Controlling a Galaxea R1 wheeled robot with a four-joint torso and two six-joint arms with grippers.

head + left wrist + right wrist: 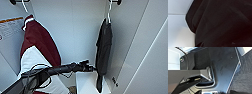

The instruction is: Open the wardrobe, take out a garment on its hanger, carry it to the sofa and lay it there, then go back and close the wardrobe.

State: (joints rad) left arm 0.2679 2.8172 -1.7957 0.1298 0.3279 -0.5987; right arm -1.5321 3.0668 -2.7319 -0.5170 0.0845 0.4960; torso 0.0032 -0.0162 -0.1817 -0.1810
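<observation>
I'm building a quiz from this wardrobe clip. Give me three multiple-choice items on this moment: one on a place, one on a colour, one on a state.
1. Where does the black garment hang in the head view?
A. right of the maroon-and-white garment
B. left of it
C. on the floor

2. What colour is the hanger of the black garment?
A. red
B. white
C. black

3. How does the wardrobe stand?
A. shut
B. open
C. tipped over

Answers: 1 A, it hangs on the right, with the left gripper reaching to it. 2 B, its thin hook is white. 3 B, the inside with both garments shows.
</observation>
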